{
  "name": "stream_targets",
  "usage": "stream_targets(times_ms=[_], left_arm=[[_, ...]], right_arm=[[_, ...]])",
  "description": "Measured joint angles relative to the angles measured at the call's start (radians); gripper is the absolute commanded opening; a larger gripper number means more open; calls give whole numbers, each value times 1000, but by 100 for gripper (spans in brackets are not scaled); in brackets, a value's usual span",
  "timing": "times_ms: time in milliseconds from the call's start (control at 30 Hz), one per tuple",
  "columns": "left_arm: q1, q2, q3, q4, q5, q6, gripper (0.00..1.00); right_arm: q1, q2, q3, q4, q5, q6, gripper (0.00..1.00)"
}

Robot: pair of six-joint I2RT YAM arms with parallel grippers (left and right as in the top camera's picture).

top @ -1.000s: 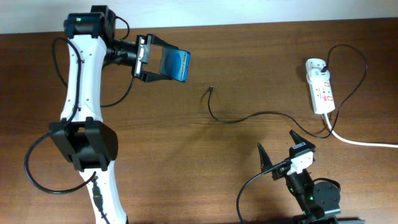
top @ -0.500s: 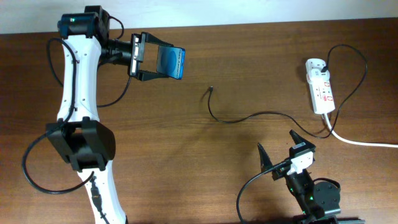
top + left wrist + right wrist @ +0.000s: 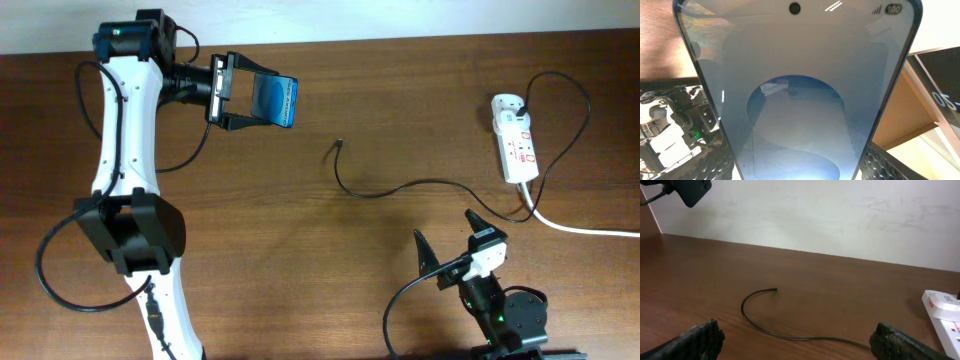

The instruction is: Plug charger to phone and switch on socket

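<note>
My left gripper [image 3: 250, 99] is shut on the phone [image 3: 275, 100] and holds it above the table at the upper left, blue screen tilted up. The phone [image 3: 800, 95] fills the left wrist view between the fingers. The charger, a thin black cable [image 3: 400, 187], lies on the table; its plug tip [image 3: 340, 144] rests free at mid-table. It also shows in the right wrist view [image 3: 765, 325]. The socket, a white power strip [image 3: 515, 140], lies at the right with a white adapter plugged in. My right gripper [image 3: 447, 240] is open and empty near the front edge.
A thick white cord [image 3: 590, 230] runs from the power strip off the right edge. The strip's corner shows in the right wrist view [image 3: 942, 312]. A pale wall borders the table's far edge.
My left arm has drawn back a little to the left with the phone during the first half second, then held still. The right arm and cable have not moved.
</note>
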Motion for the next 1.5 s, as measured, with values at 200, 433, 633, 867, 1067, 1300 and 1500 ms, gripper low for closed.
stream_targets(times_ms=[200, 433, 633, 867, 1067, 1300, 1500], left_arm=[[0, 0, 0, 0, -3, 0, 12], [0, 0, 0, 0, -38, 0, 12], [0, 0, 0, 0, -50, 0, 12], [-15, 0, 0, 5, -280, -71, 15], [-115, 1, 0, 29, -624, -220, 11], [-164, 1, 0, 27, -694, -251, 18], [-251, 1, 0, 27, -696, -253, 19]], right_arm=[[0, 19, 51, -78, -93, 70, 99], [0, 353, 476, -332, -142, 98, 98], [-1, 815, 912, -675, -227, 102, 98], [0, 1081, 988, -608, -414, 263, 89], [198, 1395, 993, -182, -417, 608, 79], [335, 1521, 992, 126, -292, 952, 64], [357, 1601, 992, 186, -237, 1022, 56]])
